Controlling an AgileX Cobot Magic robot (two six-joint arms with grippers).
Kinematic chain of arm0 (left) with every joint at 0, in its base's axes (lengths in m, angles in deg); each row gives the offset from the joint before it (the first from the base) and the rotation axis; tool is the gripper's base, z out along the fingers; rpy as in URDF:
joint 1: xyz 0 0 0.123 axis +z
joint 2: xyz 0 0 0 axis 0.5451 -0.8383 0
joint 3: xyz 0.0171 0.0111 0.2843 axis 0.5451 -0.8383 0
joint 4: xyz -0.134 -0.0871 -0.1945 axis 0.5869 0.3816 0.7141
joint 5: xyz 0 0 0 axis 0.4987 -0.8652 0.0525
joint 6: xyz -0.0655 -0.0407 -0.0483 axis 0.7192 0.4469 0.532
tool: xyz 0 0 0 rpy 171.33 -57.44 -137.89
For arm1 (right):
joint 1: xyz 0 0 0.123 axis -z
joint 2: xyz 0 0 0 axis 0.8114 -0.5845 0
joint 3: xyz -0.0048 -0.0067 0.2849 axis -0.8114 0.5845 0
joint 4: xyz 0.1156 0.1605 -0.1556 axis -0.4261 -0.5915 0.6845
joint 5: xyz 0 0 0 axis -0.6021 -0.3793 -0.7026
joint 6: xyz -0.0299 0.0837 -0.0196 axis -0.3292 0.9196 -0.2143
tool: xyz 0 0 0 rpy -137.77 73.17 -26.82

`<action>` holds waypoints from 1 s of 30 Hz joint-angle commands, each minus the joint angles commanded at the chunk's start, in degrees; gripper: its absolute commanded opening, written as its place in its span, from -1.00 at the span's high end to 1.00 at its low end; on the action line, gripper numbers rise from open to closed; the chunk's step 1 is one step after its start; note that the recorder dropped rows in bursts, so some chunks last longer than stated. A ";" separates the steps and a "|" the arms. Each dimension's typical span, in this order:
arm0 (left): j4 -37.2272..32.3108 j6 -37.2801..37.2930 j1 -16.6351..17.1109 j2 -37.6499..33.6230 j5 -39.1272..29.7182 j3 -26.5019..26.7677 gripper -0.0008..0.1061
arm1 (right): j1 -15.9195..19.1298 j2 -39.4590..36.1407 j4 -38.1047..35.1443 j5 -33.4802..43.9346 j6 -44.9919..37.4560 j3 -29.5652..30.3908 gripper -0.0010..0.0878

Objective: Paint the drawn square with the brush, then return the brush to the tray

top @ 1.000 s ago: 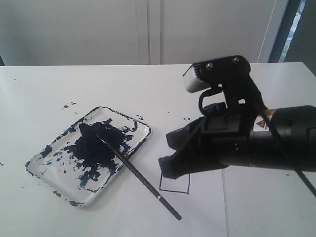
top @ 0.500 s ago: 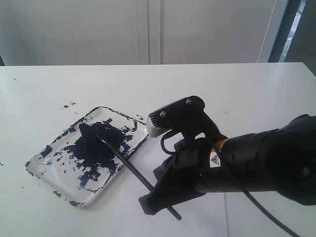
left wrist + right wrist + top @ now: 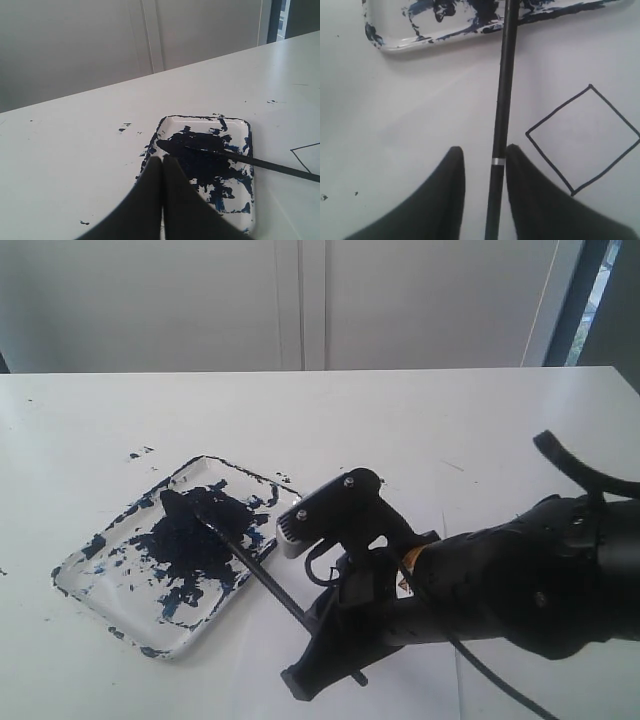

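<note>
The brush (image 3: 255,565) lies with its dark blue tip in the paint blob of the tray (image 3: 70,580), its black handle running out onto the paper. My right gripper (image 3: 484,150) is open and low over the paper. Its fingers stand on either side of the brush (image 3: 502,100) handle, at the pale band, nearer to one finger. The drawn square (image 3: 582,140) is blank and lies just beside that gripper; the exterior view hides it behind the arm. My left gripper (image 3: 162,157) is shut and empty, well above the table.
Small paint specks (image 3: 138,453) dot the white table beyond the tray. My bulky right arm (image 3: 520,580) fills the near right of the exterior view. A white wall runs behind the table's far edge.
My right arm has swung down and left from above the square to the brush's handle end, and it now hides the square in the exterior view. The brush and tray have not moved.
</note>
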 joint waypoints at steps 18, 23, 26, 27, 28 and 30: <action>0.00 0.00 0.00 0.00 0.00 0.00 0.99 | -1.65 -4.47 0.15 -5.84 -0.36 0.00 0.30; 0.00 0.00 0.00 0.00 0.00 0.00 0.99 | -1.65 -5.67 0.15 -5.73 -0.36 0.00 0.30; 0.00 0.00 0.00 0.00 0.00 0.00 0.99 | -1.65 -6.55 0.15 -5.85 -0.36 0.00 0.30; 0.00 0.00 0.00 0.00 0.00 0.00 0.99 | -1.65 -6.99 0.15 -5.85 -0.36 0.00 0.30; 0.00 0.00 0.00 0.00 0.00 0.00 0.99 | -1.65 -7.23 0.15 -5.85 -0.36 0.00 0.30; 0.00 0.00 0.00 0.00 0.00 0.00 0.99 | -1.65 -7.58 0.15 -6.13 -0.36 0.00 0.30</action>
